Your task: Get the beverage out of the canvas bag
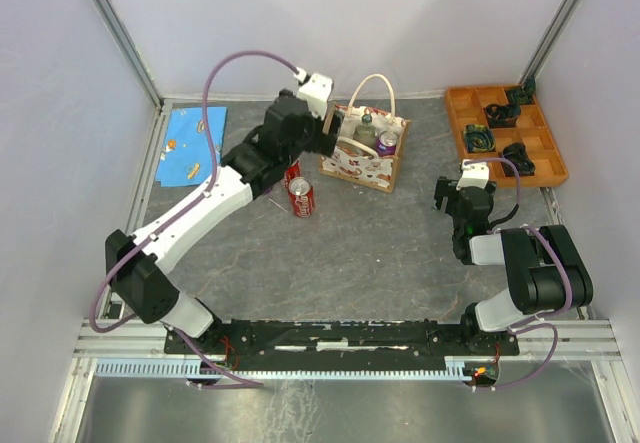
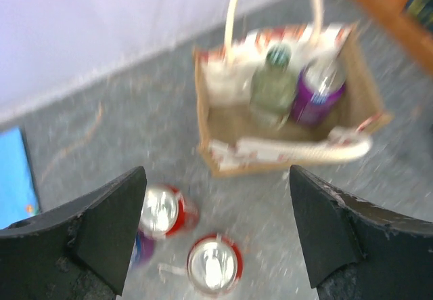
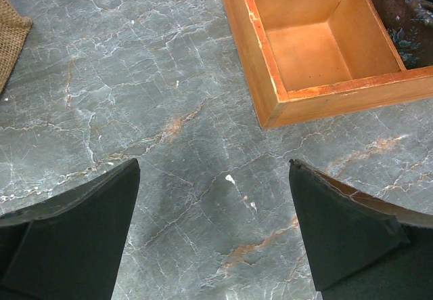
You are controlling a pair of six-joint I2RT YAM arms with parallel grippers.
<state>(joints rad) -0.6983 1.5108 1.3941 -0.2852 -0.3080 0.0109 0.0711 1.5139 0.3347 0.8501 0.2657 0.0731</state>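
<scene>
The left gripper (image 2: 216, 198) has its two fingers (image 2: 108, 232) spread wide with nothing between them, and hangs above the table (image 1: 380, 253) just short of the canvas bag (image 2: 284, 154). From these fingers the bag lies straight ahead and a little to the right, its mouth open upward and one looped handle arching over it. Inside, touching side by side, stand a green-capped clear bottle (image 2: 270, 87) and a purple can (image 2: 318, 90), both upright, so their long axes run vertically and any grasp probably has to come from above, down past the handle. Nearer the fingers than the bag, two red cans (image 2: 213, 263) stand on the table outside it. The left-wrist view is blurred, so finer detail of the drinks cannot be read. The right gripper (image 3: 213, 171) is likewise wide open and empty, over bare table beside the orange tray (image 3: 270, 76), well apart from the bag. The left arm is clearly the nearer one for the reach.
</scene>
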